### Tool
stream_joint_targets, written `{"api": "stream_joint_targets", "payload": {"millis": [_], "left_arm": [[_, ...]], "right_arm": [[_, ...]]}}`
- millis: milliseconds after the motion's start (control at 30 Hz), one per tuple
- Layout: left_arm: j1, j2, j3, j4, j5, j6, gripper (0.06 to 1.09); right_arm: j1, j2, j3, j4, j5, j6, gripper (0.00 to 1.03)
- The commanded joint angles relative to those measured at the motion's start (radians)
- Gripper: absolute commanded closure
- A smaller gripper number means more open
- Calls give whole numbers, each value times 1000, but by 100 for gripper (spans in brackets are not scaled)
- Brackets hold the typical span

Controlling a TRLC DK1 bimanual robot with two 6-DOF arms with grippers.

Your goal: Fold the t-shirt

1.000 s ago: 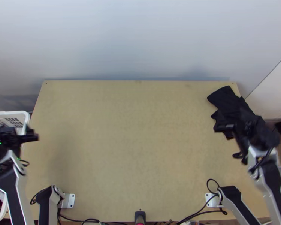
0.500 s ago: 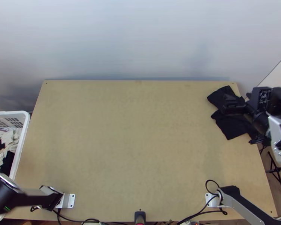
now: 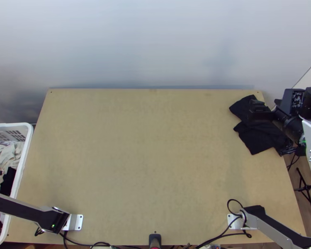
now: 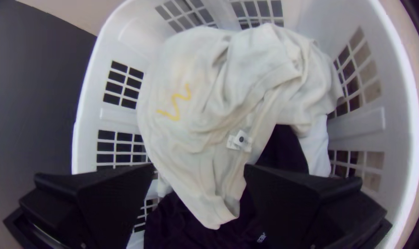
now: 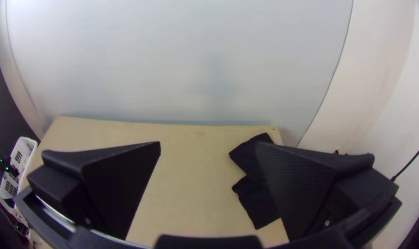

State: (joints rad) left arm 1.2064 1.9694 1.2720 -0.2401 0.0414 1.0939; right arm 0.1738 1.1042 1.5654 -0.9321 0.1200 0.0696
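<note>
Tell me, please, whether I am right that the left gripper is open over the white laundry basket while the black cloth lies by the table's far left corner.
Not quite: the black cloth lies by the table's far right corner, as the top view shows. The left gripper is indeed open over the white laundry basket.

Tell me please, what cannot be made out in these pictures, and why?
- Part of the black cloth, right wrist view: behind a finger of the right gripper. Its layers cannot be counted.
- Dark cloth in the basket, left wrist view: partly behind the left gripper.
- Basket, top view: cut off by the left edge.
- Print on the white tag, left wrist view: too small.
</note>
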Motion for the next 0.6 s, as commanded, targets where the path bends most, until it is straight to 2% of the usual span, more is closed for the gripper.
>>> {"api": "stream_joint_targets", "payload": {"millis": [0,167,233,300,400,500,567], "left_arm": [[19,154,92,-56,-78,69,13],[32,200,135,-56,-103,77,14],[33,210,144,-56,-104,75,20],[35,224,144,-47,-107,75,22],[33,236,147,-30,-107,49,32],[32,249,145,-31,-107,35,36],[32,269,147,-31,-109,34,53]], "right_arm": [[-2,17,10,7,-5,25,7],[-3,37,8,9,-5,22,7],[-2,43,7,12,-5,21,7],[0,49,8,13,-5,21,7],[1,56,12,15,-5,22,7],[1,56,16,16,-5,21,7],[1,54,16,16,-5,19,7]]}}
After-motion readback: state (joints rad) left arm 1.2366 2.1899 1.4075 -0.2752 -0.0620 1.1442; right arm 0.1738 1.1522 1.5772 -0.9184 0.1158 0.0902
